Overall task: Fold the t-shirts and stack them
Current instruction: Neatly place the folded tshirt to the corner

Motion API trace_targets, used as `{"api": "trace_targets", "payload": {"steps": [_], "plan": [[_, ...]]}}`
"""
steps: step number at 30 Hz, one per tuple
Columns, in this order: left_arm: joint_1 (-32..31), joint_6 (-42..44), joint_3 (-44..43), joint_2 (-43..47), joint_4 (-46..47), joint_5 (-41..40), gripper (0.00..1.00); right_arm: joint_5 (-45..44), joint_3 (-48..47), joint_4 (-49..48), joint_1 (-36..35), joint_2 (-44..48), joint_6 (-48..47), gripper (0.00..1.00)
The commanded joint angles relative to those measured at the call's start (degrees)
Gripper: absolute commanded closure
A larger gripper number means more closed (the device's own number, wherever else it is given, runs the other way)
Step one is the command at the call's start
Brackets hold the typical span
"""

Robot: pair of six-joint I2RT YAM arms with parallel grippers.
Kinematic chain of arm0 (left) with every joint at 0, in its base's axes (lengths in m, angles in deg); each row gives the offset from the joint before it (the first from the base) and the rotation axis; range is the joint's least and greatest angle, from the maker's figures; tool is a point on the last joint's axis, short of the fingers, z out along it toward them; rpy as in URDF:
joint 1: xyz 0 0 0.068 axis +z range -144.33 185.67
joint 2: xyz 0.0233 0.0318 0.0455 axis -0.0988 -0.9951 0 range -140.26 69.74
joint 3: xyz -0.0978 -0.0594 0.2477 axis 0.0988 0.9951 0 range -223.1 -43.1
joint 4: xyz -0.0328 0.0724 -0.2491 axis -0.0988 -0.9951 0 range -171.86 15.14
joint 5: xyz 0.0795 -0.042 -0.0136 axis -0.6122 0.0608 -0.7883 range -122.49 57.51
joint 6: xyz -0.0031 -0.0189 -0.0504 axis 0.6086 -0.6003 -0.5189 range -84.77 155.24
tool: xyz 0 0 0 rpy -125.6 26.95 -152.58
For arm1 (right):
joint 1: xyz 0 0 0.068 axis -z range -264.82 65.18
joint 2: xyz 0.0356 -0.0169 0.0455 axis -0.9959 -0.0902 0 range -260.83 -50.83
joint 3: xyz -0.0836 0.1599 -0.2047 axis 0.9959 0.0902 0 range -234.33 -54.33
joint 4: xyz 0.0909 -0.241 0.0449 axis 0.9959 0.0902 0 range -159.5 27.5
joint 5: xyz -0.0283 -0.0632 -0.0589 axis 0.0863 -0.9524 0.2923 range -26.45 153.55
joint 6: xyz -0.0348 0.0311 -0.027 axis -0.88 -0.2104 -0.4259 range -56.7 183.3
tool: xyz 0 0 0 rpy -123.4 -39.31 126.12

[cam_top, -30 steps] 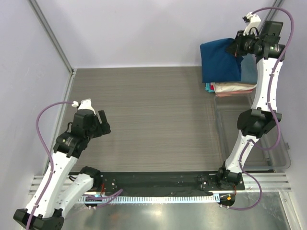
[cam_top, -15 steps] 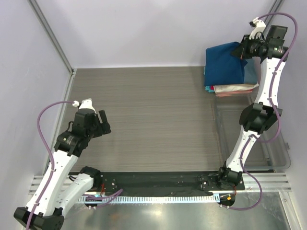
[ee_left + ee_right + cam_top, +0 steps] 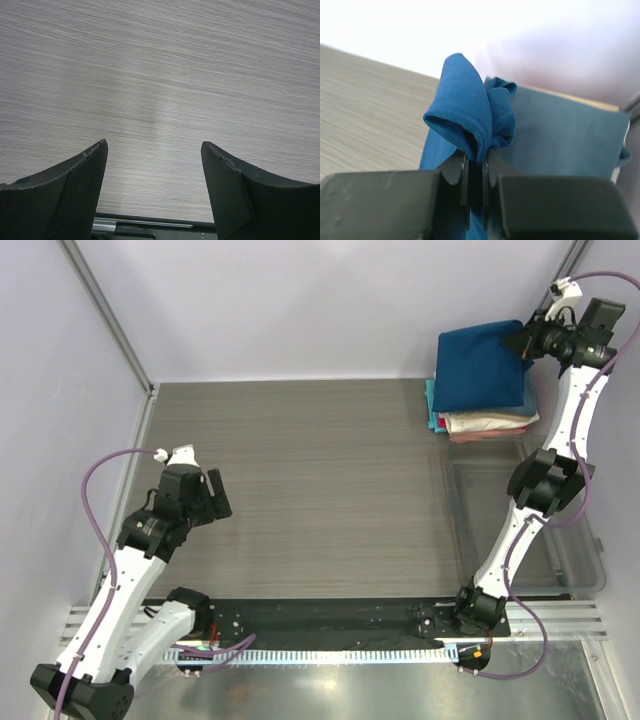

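Royal-blue tee (image 3: 480, 365) hem pinched between right fingers (image 3: 456, 172), over stack (image 3: 490, 423)

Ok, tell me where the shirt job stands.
Done: folded tees sit stacked at the far right. In hand: the right claw is shut on the folded blue tee, held over that stack. To do: lay it down and let go. The left claw is open above bare table, holding nothing.

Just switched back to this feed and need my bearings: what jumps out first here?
First the blue tee, pinched in the right arm's fingers and held over the stack of folded tees at the far right of the table. Then the left arm's fingers, spread wide above bare wood at the near left, gripping nothing.
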Motion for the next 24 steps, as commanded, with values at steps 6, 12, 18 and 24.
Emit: {"api": "trace_targets", "payload": {"steps": [6,12,18,24], "plan": [[-0.1,-0.8,-0.3,-1.0,1.4,-2.0,0.24,13.4,-3.1,-23.0,3.7,-4.4,13.3,0.99],[-0.1,-0.8,-0.3,-1.7,1.4,-1.9,0.24,18.4,-2.8,-33.5,5.0,-9.3,20.8,0.99],[-0.1,-0.8,-0.4,-2.0,1.4,-1.9,0.24,15.9,-4.8,-37.8,5.9,-13.0,21.3,0.99],[-0.1,-0.8,-0.3,-1.9,1.4,-2.0,0.24,-15.2,-1.5,-34.4,5.0,-11.0,11.9,0.0]]}}
